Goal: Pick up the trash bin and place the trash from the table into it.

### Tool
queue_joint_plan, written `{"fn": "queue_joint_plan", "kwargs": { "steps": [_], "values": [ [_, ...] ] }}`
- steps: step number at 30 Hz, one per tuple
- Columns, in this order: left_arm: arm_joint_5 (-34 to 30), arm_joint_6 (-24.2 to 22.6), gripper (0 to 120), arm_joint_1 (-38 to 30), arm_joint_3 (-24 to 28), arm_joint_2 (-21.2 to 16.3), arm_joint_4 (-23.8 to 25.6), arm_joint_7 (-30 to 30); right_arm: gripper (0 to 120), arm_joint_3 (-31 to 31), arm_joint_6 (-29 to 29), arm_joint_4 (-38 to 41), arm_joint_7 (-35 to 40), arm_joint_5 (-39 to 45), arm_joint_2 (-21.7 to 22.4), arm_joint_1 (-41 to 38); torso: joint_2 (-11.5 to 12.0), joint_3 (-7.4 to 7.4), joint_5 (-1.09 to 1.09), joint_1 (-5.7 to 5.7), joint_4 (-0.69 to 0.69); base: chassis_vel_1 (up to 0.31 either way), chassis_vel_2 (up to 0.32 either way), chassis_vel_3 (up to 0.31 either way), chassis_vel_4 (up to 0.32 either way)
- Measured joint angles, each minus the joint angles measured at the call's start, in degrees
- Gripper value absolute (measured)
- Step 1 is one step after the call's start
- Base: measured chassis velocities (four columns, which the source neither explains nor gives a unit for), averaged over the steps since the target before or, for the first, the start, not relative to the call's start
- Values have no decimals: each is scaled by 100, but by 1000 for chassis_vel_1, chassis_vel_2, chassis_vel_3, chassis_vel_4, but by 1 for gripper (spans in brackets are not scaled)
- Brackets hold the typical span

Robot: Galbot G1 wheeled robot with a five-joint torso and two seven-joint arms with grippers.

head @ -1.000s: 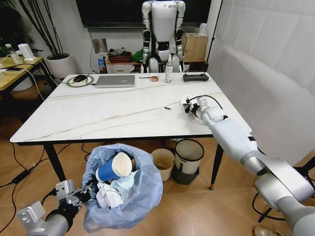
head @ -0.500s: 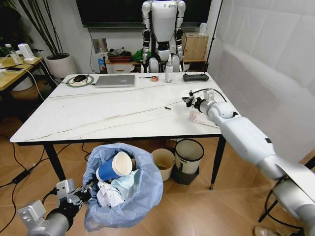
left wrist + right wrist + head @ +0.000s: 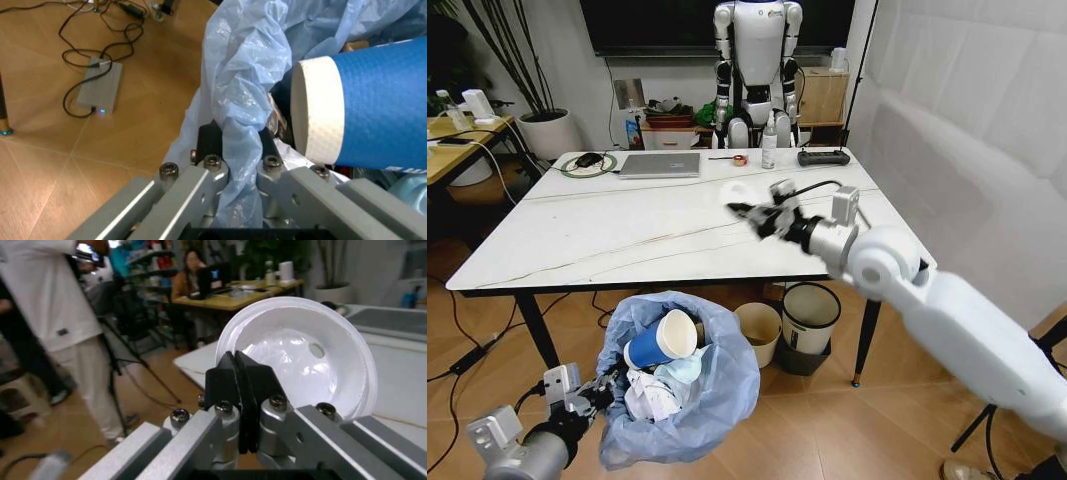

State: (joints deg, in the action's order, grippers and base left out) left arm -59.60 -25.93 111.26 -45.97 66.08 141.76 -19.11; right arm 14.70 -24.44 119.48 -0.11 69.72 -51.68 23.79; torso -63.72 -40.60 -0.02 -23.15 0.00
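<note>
While the right tool (image 3: 745, 212) hangs above the white marble-look table (image 3: 627, 235), its fingers (image 3: 241, 385) are pressed together on the rim of a round white plastic lid (image 3: 303, 352), and in the head view that lid (image 3: 738, 193) sits just past the fingertips over the tabletop. Up off the floor in front of the table, the left tool (image 3: 587, 398) is clamped on the crinkled light-blue plastic bag (image 3: 243, 115) lining the small round trash bin (image 3: 679, 385), pinching a fold at the rim. Inside the bin lie a blue paper cup with a white rim (image 3: 659, 341), crumpled white paper (image 3: 649, 397) and a light-blue mask (image 3: 683, 369).
</note>
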Motion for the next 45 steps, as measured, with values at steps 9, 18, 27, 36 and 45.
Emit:
{"fn": "queue_joint_plan", "kwargs": {
  "steps": [9,18,27,36,45],
  "values": [
    [-1,0,0,58,-51,30,60,-1,0,853,637,791,-58,472,-66,225,0,0,0,0,0,0,0,0,0],
    [1,-3,0,101,-92,61,92,-21,0,1311,1008,732,-616,101,-118,866,0,-1,2,0,-1,0,0,0,0],
    [1,-21,0,104,-97,94,77,-35,0,1805,1205,498,-840,-163,-332,1069,1,-1,1,0,0,0,0,0,0],
    [-33,-37,0,190,-136,135,132,-96,0,1975,1286,230,-936,-428,-369,1247,1,-1,1,-1,-1,0,0,0,0],
    [-296,-162,0,295,-274,70,147,-337,0,1941,1312,196,-979,-602,-398,1376,1,-1,1,-1,-1,0,0,0,0]
  ]
}}
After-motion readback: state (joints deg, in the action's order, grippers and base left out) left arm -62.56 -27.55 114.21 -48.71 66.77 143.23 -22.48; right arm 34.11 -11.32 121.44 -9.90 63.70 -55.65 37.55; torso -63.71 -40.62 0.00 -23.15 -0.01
